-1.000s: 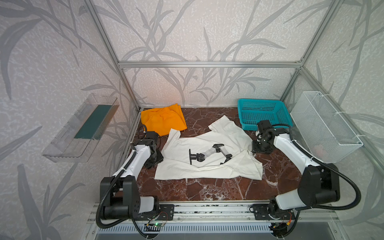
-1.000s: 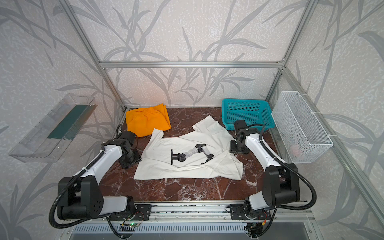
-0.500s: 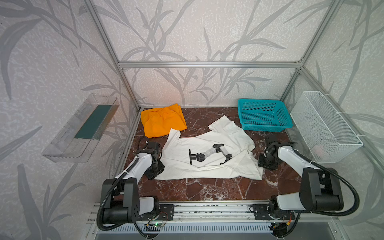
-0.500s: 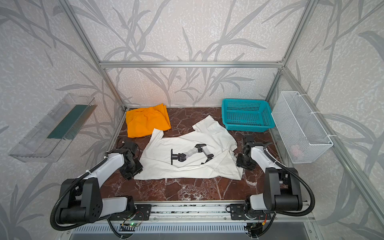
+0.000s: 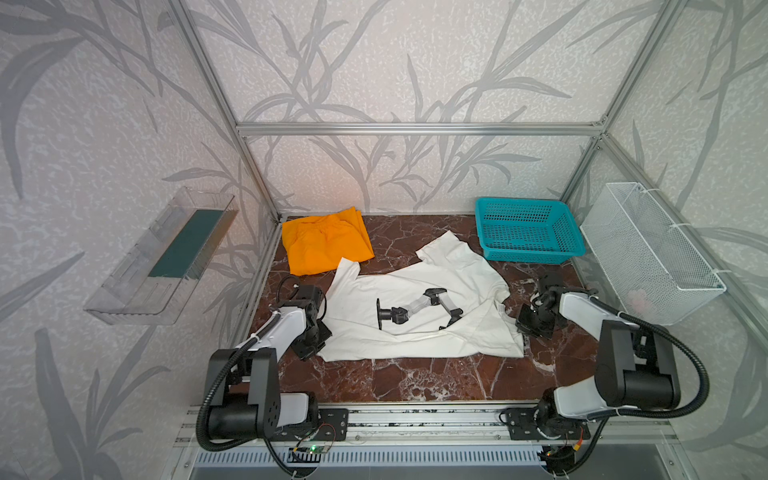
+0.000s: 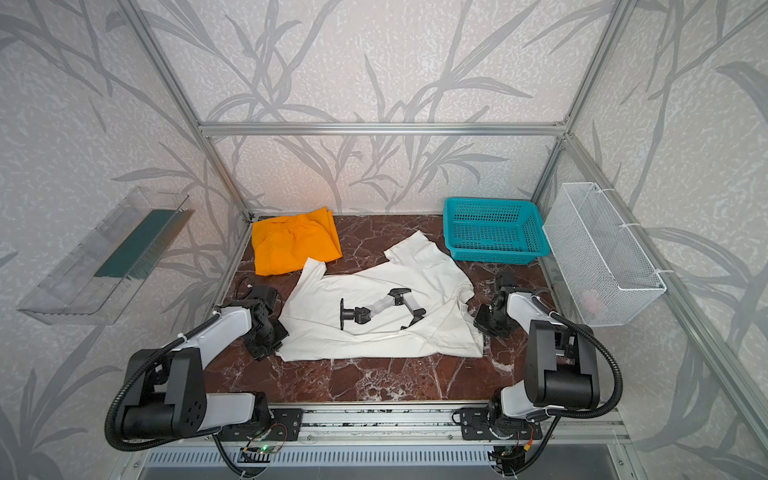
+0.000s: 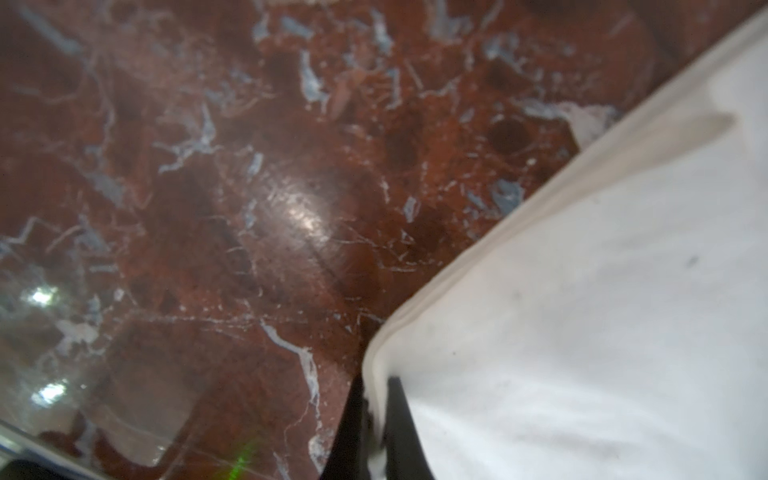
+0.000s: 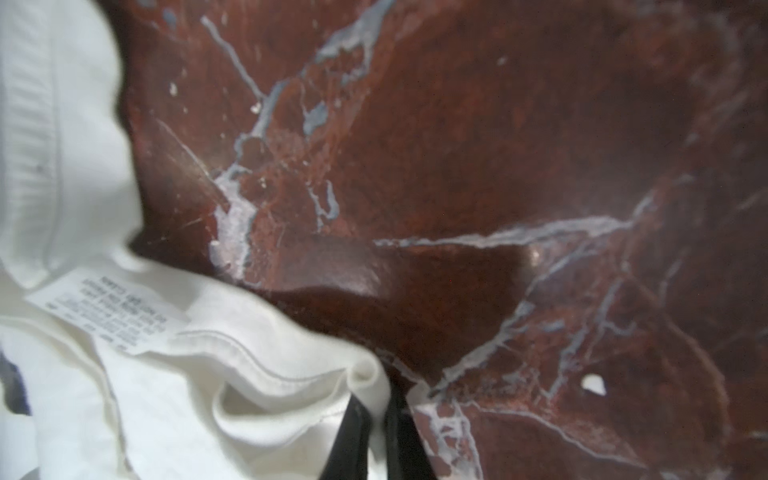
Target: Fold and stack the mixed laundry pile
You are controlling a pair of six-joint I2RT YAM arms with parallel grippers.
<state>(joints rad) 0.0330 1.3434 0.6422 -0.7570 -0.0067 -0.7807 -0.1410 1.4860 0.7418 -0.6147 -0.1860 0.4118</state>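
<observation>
The white shirt point(image 5: 365, 328) point(image 6: 328, 332) lies spread mid-table in both top views, its black-grey graphic facing up. The orange trousers point(image 5: 320, 245) point(image 6: 291, 245) lie folded at the back left, apart from it. My left gripper point(image 5: 320, 340) point(image 6: 278, 340) is at the shirt's left edge. In the left wrist view it point(image 7: 376, 390) is shut on the shirt's point(image 7: 582, 332) hem. My right gripper point(image 5: 521, 324) point(image 6: 478, 320) is at the shirt's right edge. In the right wrist view it point(image 8: 376, 399) is shut on a fold of the shirt point(image 8: 166, 395) beside the care label point(image 8: 108, 307).
A teal basket point(image 5: 528, 253) stands at the back right of the red marble table point(image 5: 415, 378). A white wire basket point(image 5: 648, 257) hangs on the right wall and a clear shelf point(image 5: 166, 257) on the left wall. Bare marble runs along the front edge.
Both grippers moved toward the front along the shirt's left and right edges. Their jaws then closed on the cloth.
</observation>
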